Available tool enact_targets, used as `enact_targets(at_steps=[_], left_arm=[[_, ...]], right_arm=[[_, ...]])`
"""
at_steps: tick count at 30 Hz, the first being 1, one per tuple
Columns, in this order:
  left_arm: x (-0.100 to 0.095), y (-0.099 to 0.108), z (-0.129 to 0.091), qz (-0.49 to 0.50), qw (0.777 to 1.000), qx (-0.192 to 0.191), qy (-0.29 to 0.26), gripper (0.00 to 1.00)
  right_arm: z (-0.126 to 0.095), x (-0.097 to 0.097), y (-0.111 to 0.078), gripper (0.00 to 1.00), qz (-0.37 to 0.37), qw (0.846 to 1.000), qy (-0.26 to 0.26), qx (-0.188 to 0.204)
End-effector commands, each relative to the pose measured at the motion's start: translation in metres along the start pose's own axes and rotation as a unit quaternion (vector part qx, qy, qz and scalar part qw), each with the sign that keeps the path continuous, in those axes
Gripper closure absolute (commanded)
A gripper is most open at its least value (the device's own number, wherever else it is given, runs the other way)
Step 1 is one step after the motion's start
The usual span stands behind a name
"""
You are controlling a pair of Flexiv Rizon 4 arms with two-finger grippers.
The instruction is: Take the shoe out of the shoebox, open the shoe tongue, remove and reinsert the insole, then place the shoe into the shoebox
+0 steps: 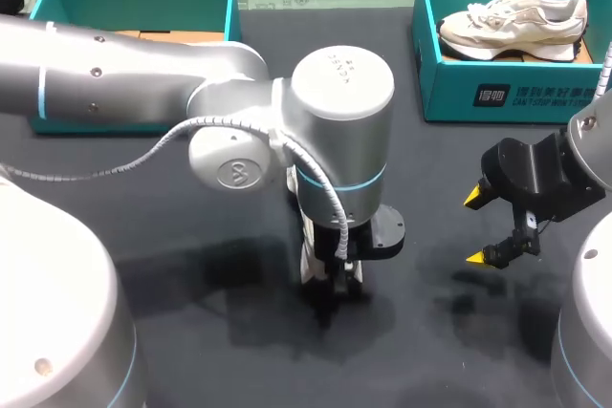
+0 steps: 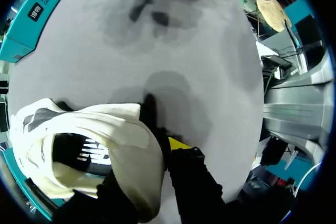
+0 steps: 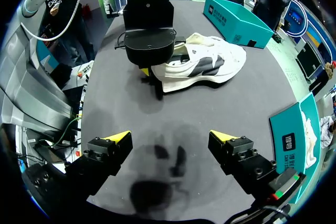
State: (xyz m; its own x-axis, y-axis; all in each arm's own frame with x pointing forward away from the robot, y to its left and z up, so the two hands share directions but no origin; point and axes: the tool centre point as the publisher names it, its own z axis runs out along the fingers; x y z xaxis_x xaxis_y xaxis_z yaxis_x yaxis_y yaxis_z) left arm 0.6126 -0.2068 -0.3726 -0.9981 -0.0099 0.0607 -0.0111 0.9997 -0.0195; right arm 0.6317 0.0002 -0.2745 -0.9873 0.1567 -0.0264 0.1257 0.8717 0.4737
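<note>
Our left arm (image 1: 143,64) comes in from 9 o'clock and covers the table middle. The left gripper (image 1: 335,289) is clamped on the white-and-grey mesh sneaker (image 3: 205,66) right under the wrist, so we have no way in from above there. The dark grey cloth table (image 1: 430,351) is bare around our right gripper (image 1: 475,227), which hovers with fingers spread at 3 o'clock of that sneaker, well apart. The lane between them is open. At 1 o'clock a teal cardboard shoebox (image 1: 459,93) holding a cream sneaker (image 1: 512,21) walls the far edge. A second teal shoebox (image 1: 134,2) sits at 11 o'clock, partly behind our left arm.
</note>
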Motion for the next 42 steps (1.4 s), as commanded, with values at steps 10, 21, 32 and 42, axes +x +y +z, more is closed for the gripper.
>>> enact_targets(at_steps=[10, 21, 32, 42], left_arm=[[-0.017, 0.032, -0.091, 0.022, 1.0, -0.001, 0.019, 1.0], [-0.04, 0.058, -0.157, 0.032, 0.999, -0.013, 0.037, 1.0], [-0.057, 0.069, -0.192, 0.04, 0.998, -0.022, 0.034, 1.0], [-0.057, 0.069, -0.192, 0.04, 0.998, -0.022, 0.034, 1.0]], right_arm=[[0.0, 0.002, -0.001, 0.0, 0.0, 1.0, -0.002, 0.0], [0.0, 0.002, -0.001, 0.0, 0.0, 1.0, -0.002, 0.0], [0.0, 0.002, -0.001, 0.0, 0.0, 1.0, -0.002, 0.0], [0.0, 0.002, -0.001, 0.0, 0.0, 1.0, -0.002, 0.0]])
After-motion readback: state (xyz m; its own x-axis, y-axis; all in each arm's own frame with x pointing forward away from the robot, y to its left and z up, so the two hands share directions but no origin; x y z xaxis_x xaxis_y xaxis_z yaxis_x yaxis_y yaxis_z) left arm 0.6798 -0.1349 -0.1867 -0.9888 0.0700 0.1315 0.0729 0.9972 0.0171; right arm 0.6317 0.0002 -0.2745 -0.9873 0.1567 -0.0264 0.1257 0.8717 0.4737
